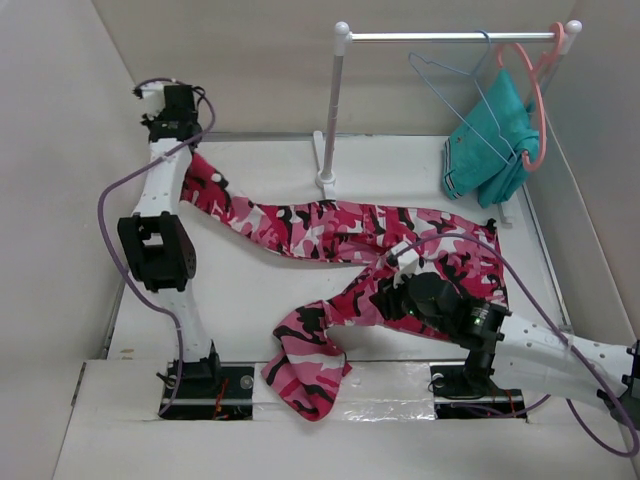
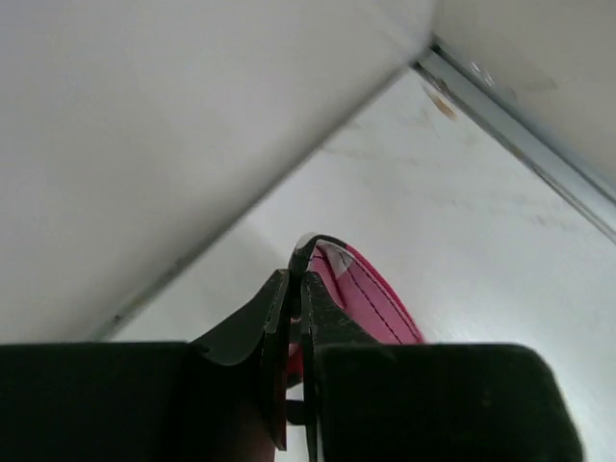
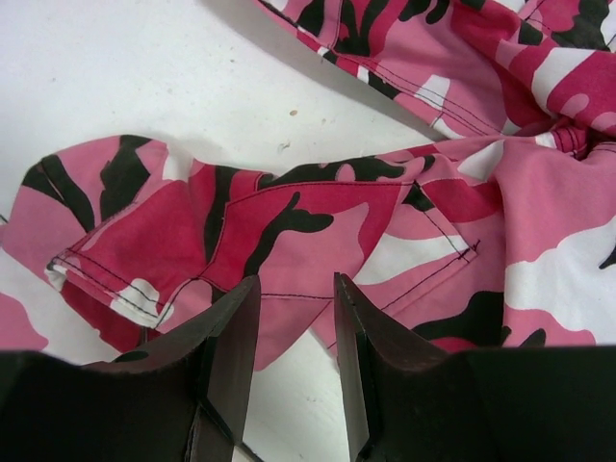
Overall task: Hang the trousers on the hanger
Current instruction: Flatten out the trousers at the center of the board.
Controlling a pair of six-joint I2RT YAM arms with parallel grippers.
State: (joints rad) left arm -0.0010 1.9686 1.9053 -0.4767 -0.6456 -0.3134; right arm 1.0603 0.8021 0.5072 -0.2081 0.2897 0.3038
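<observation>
The pink, red, white and black camouflage trousers [image 1: 330, 225] lie spread across the white table, one leg running to the far left, the other folded over the near edge. My left gripper [image 1: 188, 150] is shut on the end of the far-left leg; the left wrist view shows my left gripper [image 2: 298, 271] pinching pink fabric [image 2: 371, 298] well above the table. My right gripper [image 1: 398, 260] is open over the trousers' middle; in the right wrist view the right gripper [image 3: 294, 284] hovers empty above a fabric fold [image 3: 318, 202]. The light-blue wire hanger [image 1: 470, 100] hangs on the rail.
A white rack with post [image 1: 335, 110] and rail [image 1: 450, 37] stands at the back. A salmon-pink hanger [image 1: 538, 100] holding a teal garment [image 1: 490, 150] hangs at its right end. Walls close in at the left, back and right.
</observation>
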